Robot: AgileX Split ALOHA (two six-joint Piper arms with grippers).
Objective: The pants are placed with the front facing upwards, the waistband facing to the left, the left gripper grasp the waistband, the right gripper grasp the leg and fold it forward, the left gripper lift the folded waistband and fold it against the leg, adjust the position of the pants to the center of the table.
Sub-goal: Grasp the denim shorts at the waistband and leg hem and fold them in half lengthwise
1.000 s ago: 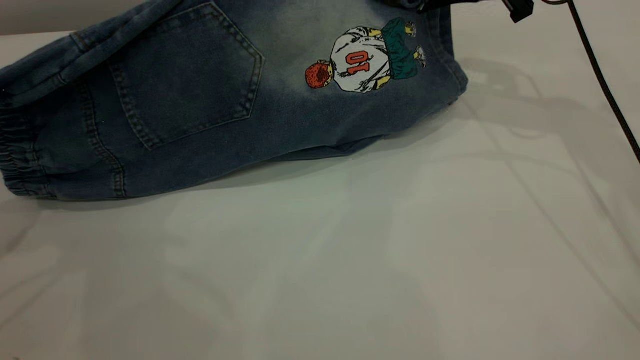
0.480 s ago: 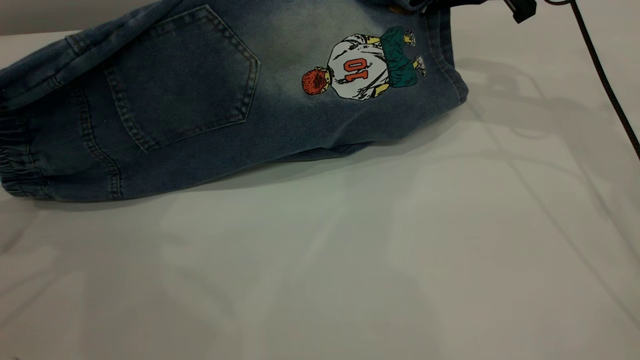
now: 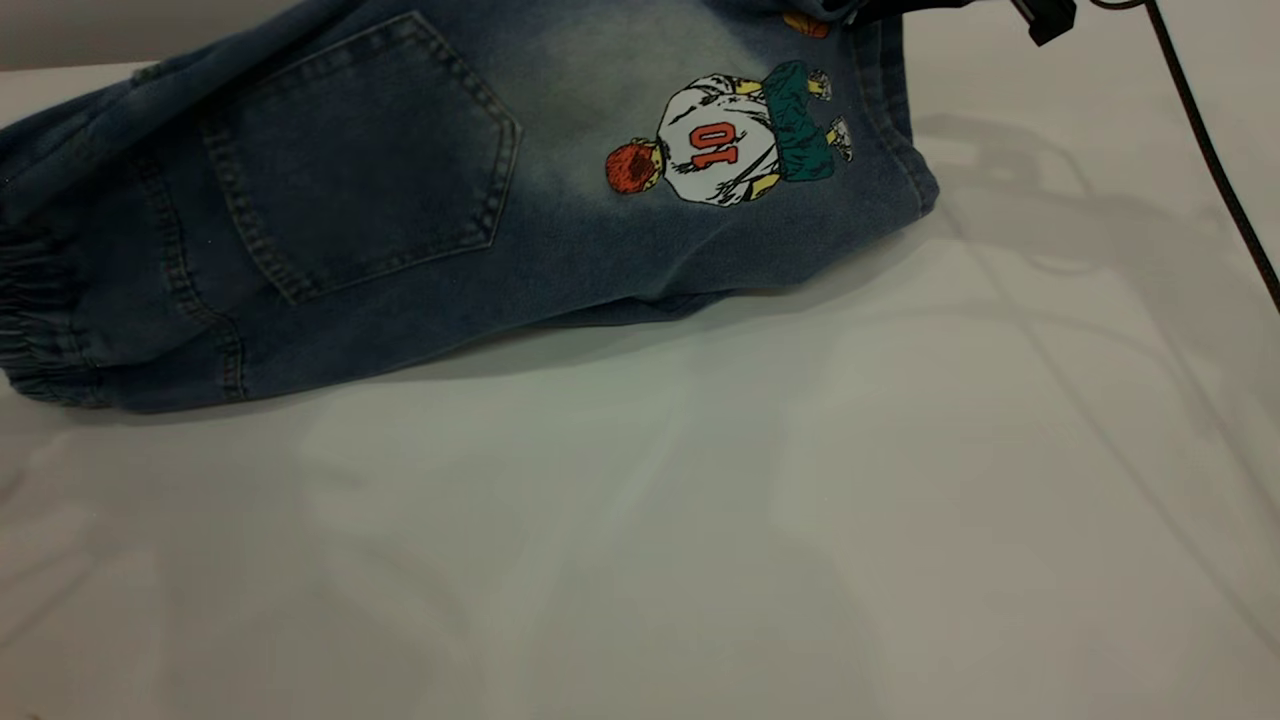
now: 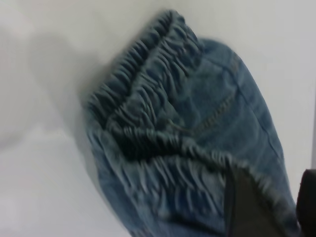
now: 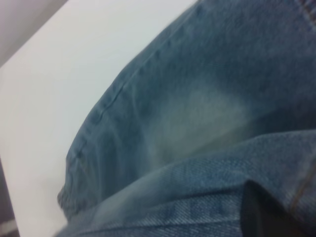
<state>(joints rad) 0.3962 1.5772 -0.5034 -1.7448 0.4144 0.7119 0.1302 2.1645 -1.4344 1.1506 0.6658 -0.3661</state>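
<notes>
Nearest to the camera, only the bare white of the table [image 3: 640,560], in front of the back pocket [image 3: 365,150]. Then the pants [image 3: 560,250], lying on the far left part of the table with the reverse side up, already doubled over. Left of the back pocket, at the edge of the exterior view, the waistband [image 3: 35,330], gathered in many small pleats, lower layer resting on the table. Right of the back pocket, the leg [image 3: 800,220] with a basketball-player print [image 3: 725,140], number 10 on the shirt, figure lying sideways. Beyond the print, hem of the leg rising off the table toward the right gripper [image 5: 269,215], far right of the back pocket and above it; closed on the leg, with denim folded against one dark finger in the right wrist view. From there a thin black cable [image 3: 1210,170], running down the right side. Behind the back pocket and to its left, upper layer of the waistband lifted away from the table. In the left wrist view, the left gripper [image 4: 284,202] opening, denim between the two dark fingers, but not clamped on the waistband.
</notes>
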